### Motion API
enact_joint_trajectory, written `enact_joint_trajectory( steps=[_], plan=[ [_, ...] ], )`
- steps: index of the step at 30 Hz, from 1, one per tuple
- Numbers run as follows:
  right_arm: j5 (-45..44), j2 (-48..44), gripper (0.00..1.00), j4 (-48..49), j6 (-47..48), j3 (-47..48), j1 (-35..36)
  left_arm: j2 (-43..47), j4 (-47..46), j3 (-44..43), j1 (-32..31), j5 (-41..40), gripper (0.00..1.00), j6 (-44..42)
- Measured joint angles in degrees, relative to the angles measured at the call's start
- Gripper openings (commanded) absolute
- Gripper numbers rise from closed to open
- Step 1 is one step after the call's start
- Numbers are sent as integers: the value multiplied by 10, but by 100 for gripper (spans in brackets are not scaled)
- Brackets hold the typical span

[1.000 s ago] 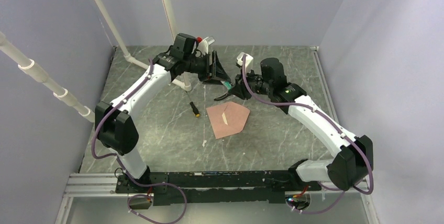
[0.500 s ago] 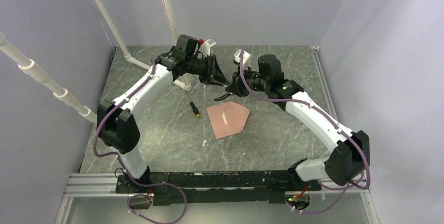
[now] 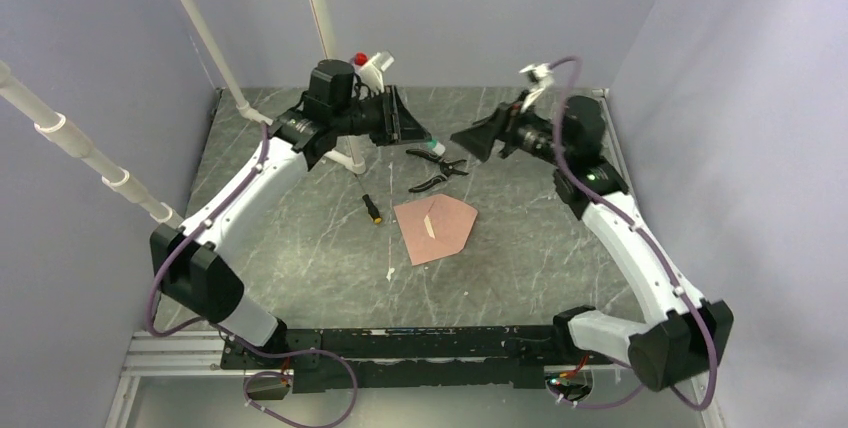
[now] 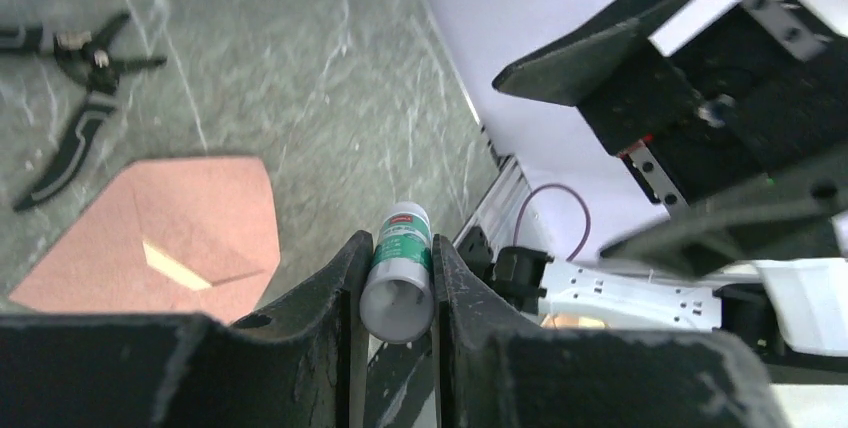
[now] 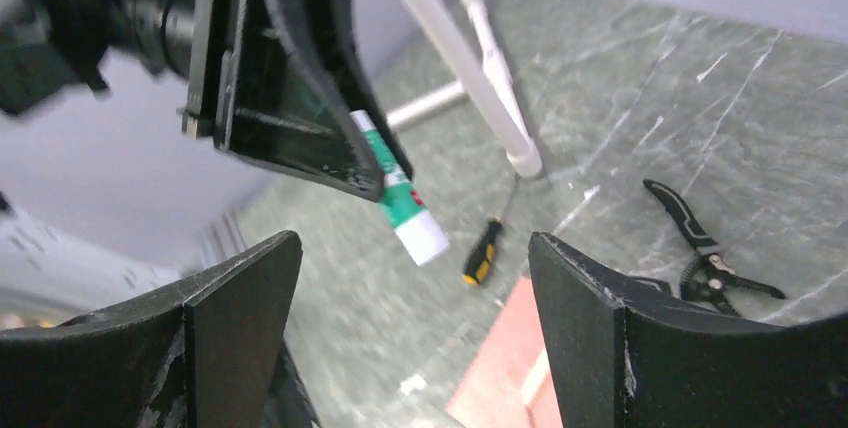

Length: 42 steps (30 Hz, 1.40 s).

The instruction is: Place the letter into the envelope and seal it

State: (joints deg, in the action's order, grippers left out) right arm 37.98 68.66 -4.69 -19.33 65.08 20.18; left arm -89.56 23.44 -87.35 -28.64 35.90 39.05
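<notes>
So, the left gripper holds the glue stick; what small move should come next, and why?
Probably lower the left gripper toward the envelope, glue stick tip first. Its jaws are shut on the stick, which hangs in the air, apart from the envelope. The envelope lies flat on the table with its pale strip showing. The right gripper is open and holds nothing.

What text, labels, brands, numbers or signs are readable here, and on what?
Nothing readable. The glue stick in the left claw carries a green label with a red patch; its print is too small and blurred.
No text on the envelope, pliers or screwdriver.
</notes>
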Motion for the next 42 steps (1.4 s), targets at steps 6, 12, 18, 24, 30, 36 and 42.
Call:
enact_joint_trajectory(
  steps=[6,12,18,24,30,36,42],
  plan=[
    [-21,-42,85,165,-288,-57,-44,41,-55,-20,7,-12,2,57],
    [-30,13,85,337,-525,-89,-36,41,-117,-27,12,7,2,134],
    [-15,68,75,469,-658,-81,-12,42,-218,-19,21,42,2,220],
    [2,82,55,515,-696,-57,10,44,-298,12,40,65,2,288],
    [14,82,46,508,-694,-46,11,47,-323,13,42,73,2,307],
    [17,82,43,494,-693,-35,11,49,-334,13,43,78,2,311],
    [18,83,36,471,-691,-31,11,51,-334,15,43,78,2,307]
  ],
)
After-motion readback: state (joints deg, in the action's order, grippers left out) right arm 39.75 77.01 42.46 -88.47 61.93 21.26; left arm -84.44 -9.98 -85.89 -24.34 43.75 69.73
